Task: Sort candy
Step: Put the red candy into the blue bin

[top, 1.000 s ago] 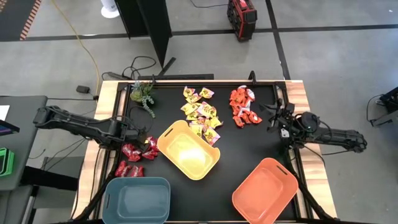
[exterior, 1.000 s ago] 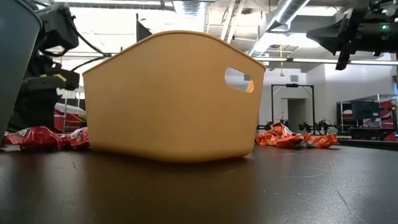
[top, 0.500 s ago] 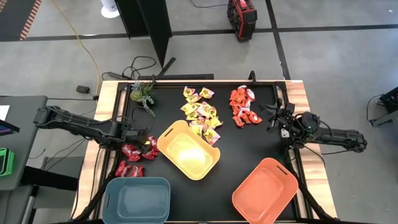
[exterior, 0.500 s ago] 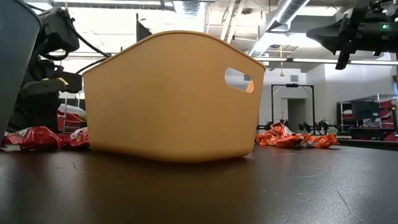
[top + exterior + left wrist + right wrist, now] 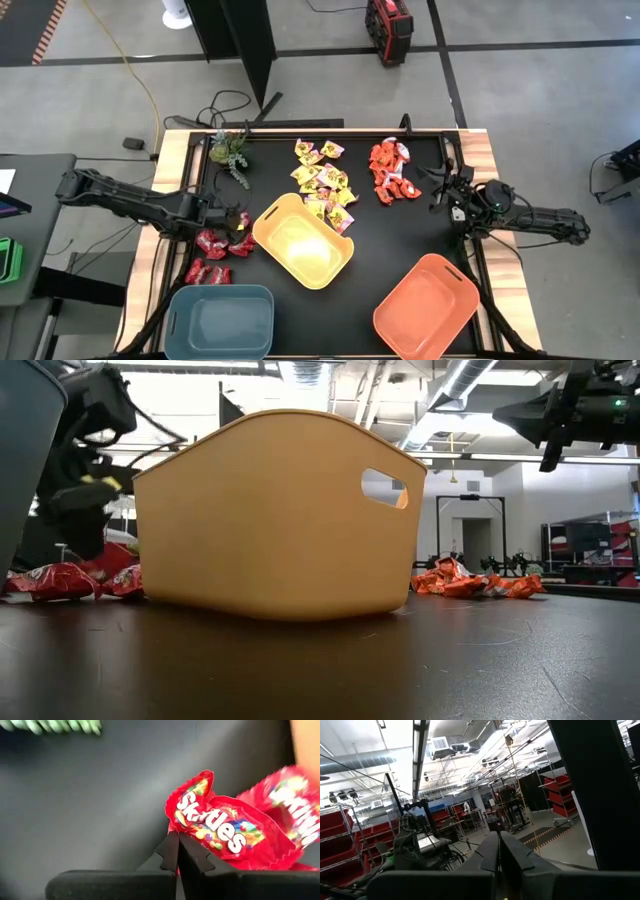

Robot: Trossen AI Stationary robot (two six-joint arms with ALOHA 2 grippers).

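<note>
From my overhead camera I see a black-topped table (image 5: pixel 400 230) with a pale wooden border, and my two dark arms reaching in from its sides.

My left tool (image 5: pixel 234 219) is low over the left side of the table, at a cluster of deep red shiny candy packets (image 5: pixel 216 242) just beside the yellow plastic bin (image 5: pixel 302 241). Through the left wrist camera, its two dark fingers (image 5: pixel 170 854) are pressed together, and they meet at the lower edge of one red Skittles packet (image 5: pixel 220 822). I cannot tell whether a corner of the wrapper is truly pinched between them. A second red packet (image 5: pixel 292 805) lies just beside the first, blurred.

More red packets (image 5: pixel 206 271) lie nearer the front edge, close to the blue-grey plastic bin (image 5: pixel 221 320). Yellow candy packets with pink marks (image 5: pixel 325 180) are spread behind the yellow bin, some touching its rim. Orange-red candy packets with white marks (image 5: pixel 389 171) form a pile towards the back right. An orange plastic bin (image 5: pixel 428 307) sits at the front right. A small green plant sprig (image 5: pixel 232 152) lies at the back left corner.

My right tool (image 5: pixel 441 186) waits raised by the right edge of the table, its fingers (image 5: pixel 491 851) closed together with nothing between them.
</note>
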